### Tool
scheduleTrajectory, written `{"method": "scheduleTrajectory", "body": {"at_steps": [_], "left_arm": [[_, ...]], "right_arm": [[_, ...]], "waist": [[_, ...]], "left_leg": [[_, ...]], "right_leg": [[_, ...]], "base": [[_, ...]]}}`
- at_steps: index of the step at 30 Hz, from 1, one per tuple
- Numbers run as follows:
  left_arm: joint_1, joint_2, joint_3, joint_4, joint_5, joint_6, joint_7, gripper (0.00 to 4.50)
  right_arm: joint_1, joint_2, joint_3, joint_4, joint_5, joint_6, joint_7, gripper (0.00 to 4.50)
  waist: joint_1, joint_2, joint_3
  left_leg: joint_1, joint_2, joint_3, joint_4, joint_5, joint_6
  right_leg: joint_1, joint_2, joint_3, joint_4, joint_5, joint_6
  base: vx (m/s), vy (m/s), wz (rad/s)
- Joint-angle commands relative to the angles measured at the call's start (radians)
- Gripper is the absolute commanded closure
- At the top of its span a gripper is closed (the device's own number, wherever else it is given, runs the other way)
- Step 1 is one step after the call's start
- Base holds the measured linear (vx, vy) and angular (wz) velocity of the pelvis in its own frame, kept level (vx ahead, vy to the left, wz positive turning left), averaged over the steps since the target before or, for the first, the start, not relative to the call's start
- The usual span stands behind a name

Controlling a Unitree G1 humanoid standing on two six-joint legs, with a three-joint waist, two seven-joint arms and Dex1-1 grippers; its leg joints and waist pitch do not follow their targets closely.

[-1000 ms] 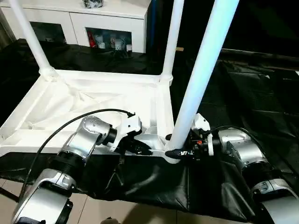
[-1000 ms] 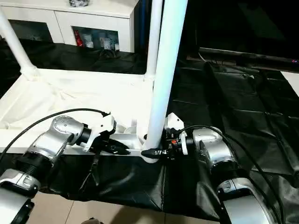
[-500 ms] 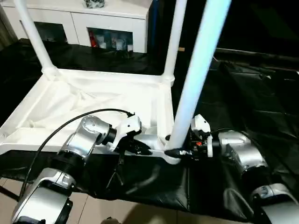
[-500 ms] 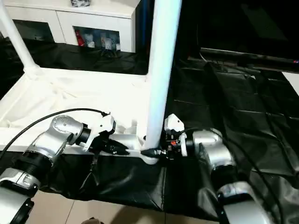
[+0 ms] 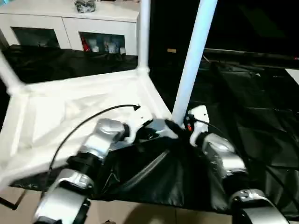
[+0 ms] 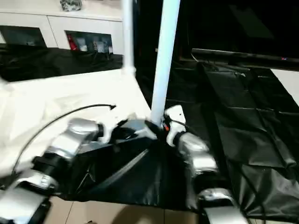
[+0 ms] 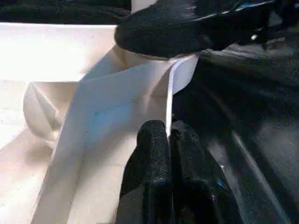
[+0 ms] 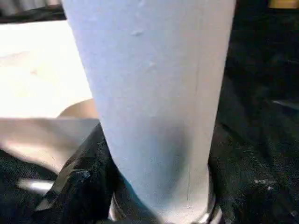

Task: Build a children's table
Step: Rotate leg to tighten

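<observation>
White top and legs look like smooth, faintly glossy plastic. The black sheet is shiny, creased film. The forearms are brushed silver metal.

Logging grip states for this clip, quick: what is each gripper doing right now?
Left gripper: shut on the thin rim of the tabletop.
Right gripper: closed around the base of the near leg, at its corner socket.

The near leg is being cut off by the upper picture edge, its foot being hidden behind the right gripper. The table top is being smeared by blur, its ribs being left unreadable.
</observation>
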Motion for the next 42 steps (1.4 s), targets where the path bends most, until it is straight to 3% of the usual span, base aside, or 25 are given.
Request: {"method": "scheduleTrajectory", "body": {"at_steps": [1, 4, 9, 14, 17, 22, 23, 27, 35, 40, 42], "left_arm": [[0.01, -0.09, -0.03, -0.029, -0.033, -0.008, 0.056, 4.5], [0.024, -0.083, -0.033, -0.048, -0.041, -0.01, 0.023, 4.5], [0.045, -0.007, -0.04, -0.083, -0.078, -0.035, -0.133, 4.5], [0.047, 0.047, -0.042, -0.094, -0.101, -0.051, -0.242, 4.5], [0.035, 0.089, -0.038, -0.081, -0.112, -0.062, -0.317, 4.5], [0.025, 0.137, -0.041, -0.064, -0.115, -0.074, -0.395, 4.5], [0.023, 0.148, -0.042, -0.06, -0.117, -0.078, -0.411, 4.5], [0.021, 0.186, -0.045, -0.059, -0.135, -0.076, -0.49, 4.5], [0.02, 0.221, -0.049, -0.044, -0.134, -0.097, -0.537, 4.5], [0.021, 0.223, -0.046, -0.036, -0.132, -0.109, -0.526, 4.5], [0.017, 0.196, -0.027, -0.022, -0.117, -0.117, -0.437, 4.5]], "right_arm": [[-0.006, 0.112, 0.102, 0.023, -0.046, 0.001, 0.048, 2.04], [-0.011, 0.12, 0.088, 0.019, -0.027, -0.01, 0.055, 1.32], [-0.019, 0.042, 0.099, 0.001, -0.009, 0.014, 0.189, 0.89], [-0.028, -0.046, 0.141, 0.011, -0.03, -0.002, 0.349, 0.89], [-0.024, -0.123, 0.169, -0.022, -0.011, -0.001, 0.561, 0.89], [-0.015, -0.198, 0.198, -0.067, 0.022, 0.023, 0.767, 0.89], [-0.013, -0.213, 0.206, -0.076, 0.031, 0.033, 0.81, 1.14], [-0.009, -0.252, 0.224, -0.099, 0.042, 0.06, 0.924, 1.4], [0.007, -0.268, 0.243, -0.135, 0.053, 0.088, 0.979, 2.09], [0.028, -0.263, 0.249, -0.16, 0.053, 0.096, 0.979, 2.33], [0.048, -0.233, 0.228, -0.165, 0.061, 0.097, 0.913, 2.41]], "waist": [[0.0, -0.008, -0.046], [-0.001, -0.008, -0.049], [0.0, -0.012, -0.051], [0.004, -0.007, -0.055], [0.005, -0.005, -0.057], [0.015, -0.006, -0.056], [0.016, -0.006, -0.055], [0.024, -0.007, -0.055], [0.03, -0.007, -0.054], [0.032, -0.005, -0.054], [0.032, -0.006, -0.054]], "left_leg": [[-0.006, -0.005, 0.006, -0.071, -0.337, 0.021], [-0.01, -0.005, 0.009, -0.071, -0.314, 0.03], [-0.012, -0.005, 0.012, -0.068, -0.274, 0.047], [-0.01, -0.004, 0.016, -0.061, -0.217, 0.067], [-0.009, -0.001, 0.017, -0.056, -0.185, 0.086], [-0.007, 0.002, 0.021, -0.051, -0.192, 0.109], [-0.007, 0.002, 0.021, -0.051, -0.197, 0.108], [-0.005, 0.004, 0.021, -0.052, -0.213, 0.095], [-0.003, 0.004, 0.019, -0.054, -0.228, 0.069], [-0.004, 0.004, 0.018, -0.056, -0.236, 0.058], [-0.002, 0.004, 0.018, -0.056, -0.241, 0.056]], "right_leg": [[0.034, -0.022, 0.021, -0.096, -0.45, -0.126], [0.038, -0.02, 0.023, -0.089, -0.375, -0.143], [0.044, -0.019, 0.025, -0.08, -0.297, -0.171], [0.048, -0.017, 0.025, -0.068, -0.193, -0.218], [0.051, -0.014, 0.024, -0.057, -0.106, -0.25], [0.053, -0.014, 0.022, -0.053, -0.1, -0.277], [0.053, -0.014, 0.022, -0.054, -0.109, -0.277], [0.051, -0.017, 0.023, -0.055, -0.138, -0.275], [0.049, -0.019, 0.024, -0.054, -0.16, -0.266], [0.049, -0.019, 0.024, -0.055, -0.17, -0.259], [0.048, -0.019, 0.025, -0.057, -0.178, -0.256]], "base": [[0.0, 0.0, 0.0], [0.0, 0.0, 0.0], [0.0, 0.0, 0.0], [0.0, 0.0, 0.0], [0.0, 0.0, 0.0], [0.0, 0.0, 0.0], [0.0, 0.0, 0.0], [0.0, 0.0, 0.0], [0.0, 0.0, 0.0], [0.0, 0.0, 0.0], [0.0, 0.0, 0.0]]}}
